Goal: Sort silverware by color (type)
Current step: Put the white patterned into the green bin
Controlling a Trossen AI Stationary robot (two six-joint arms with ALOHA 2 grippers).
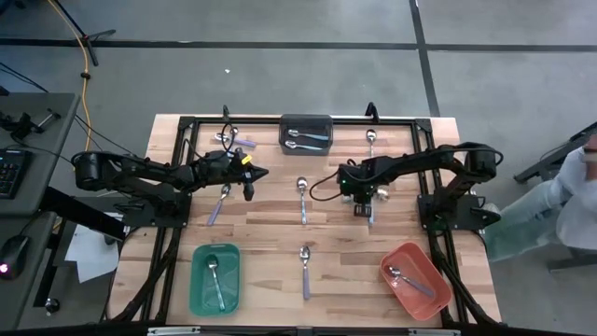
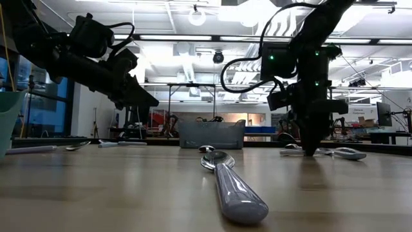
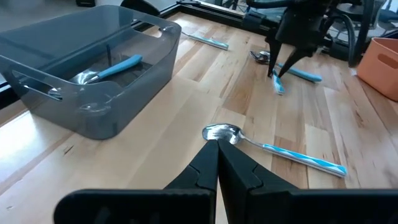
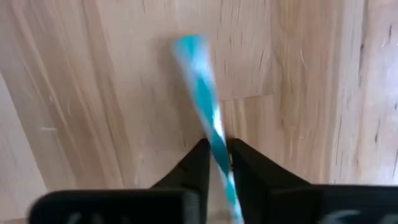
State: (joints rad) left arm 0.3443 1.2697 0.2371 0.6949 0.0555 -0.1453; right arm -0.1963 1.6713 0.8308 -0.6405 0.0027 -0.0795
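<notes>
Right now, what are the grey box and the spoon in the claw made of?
The grey box looks like smoky see-through plastic: the spoon inside shows through its glossy wall. The spoon held by the right claw has a glossy blue-and-white streaked handle, probably plastic or ceramic; its bowl is hidden.

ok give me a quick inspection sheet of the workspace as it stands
surface: wooden table in a black frame.
job's things: blue-handled spoon in the right jaws; more spoons loose on the wood, e.g. one at centre; one spoon each in the green bin and red bin, two in the grey bin.
clutter: nothing seen.
grippers: right gripper shut on the spoon handle, down at the table; left gripper shut, empty, held above the table.
cables: yellow cable on the floor.
surroundings: a person at the right edge; keyboard and mouse at left.
</notes>
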